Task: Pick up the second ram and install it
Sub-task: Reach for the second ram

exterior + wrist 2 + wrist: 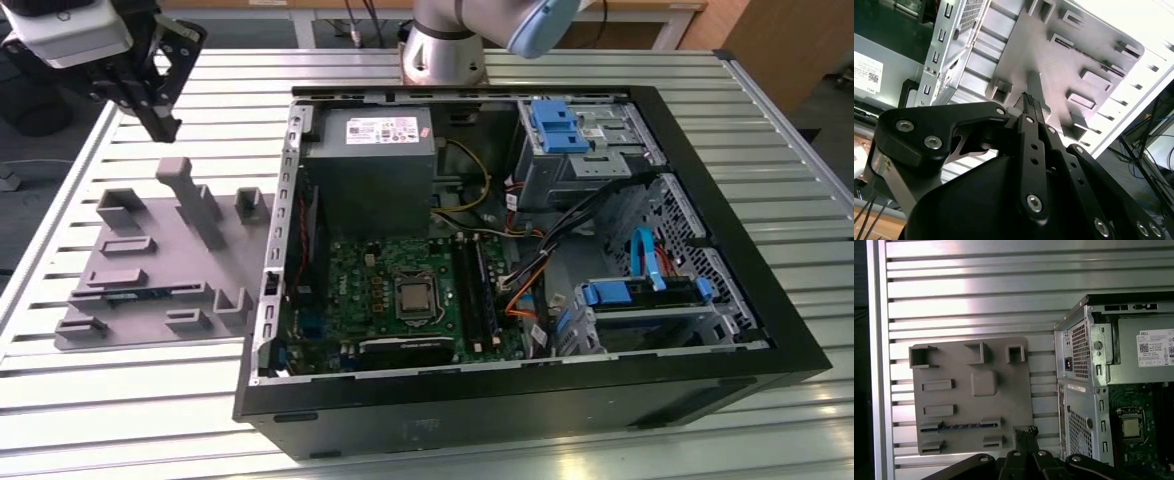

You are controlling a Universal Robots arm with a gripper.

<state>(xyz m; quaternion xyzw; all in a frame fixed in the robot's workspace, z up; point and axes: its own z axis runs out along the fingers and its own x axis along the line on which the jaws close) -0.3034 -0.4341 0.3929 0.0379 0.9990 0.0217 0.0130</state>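
The second ram (pixel 140 294) is a thin blue-green stick lying flat in a low holder on the grey fixture plate (pixel 147 240), at that plate's near side. In the first wrist view the ram (pixel 961 426) lies between two small grey blocks. My gripper (pixel 163 130) hangs high above the plate, well away from the ram. Its black fingers meet at the tips in both wrist views, so the gripper (pixel 1028 99) (pixel 1027 431) is shut and holds nothing.
An open black computer case (pixel 534 400) lies to the exterior view's right of the plate. Inside it are a grey power supply (pixel 374 160), a green motherboard (pixel 387 270) with long black slots (pixel 474 295), cables and blue drive brackets. A tall grey post (pixel 200 205) stands on the plate.
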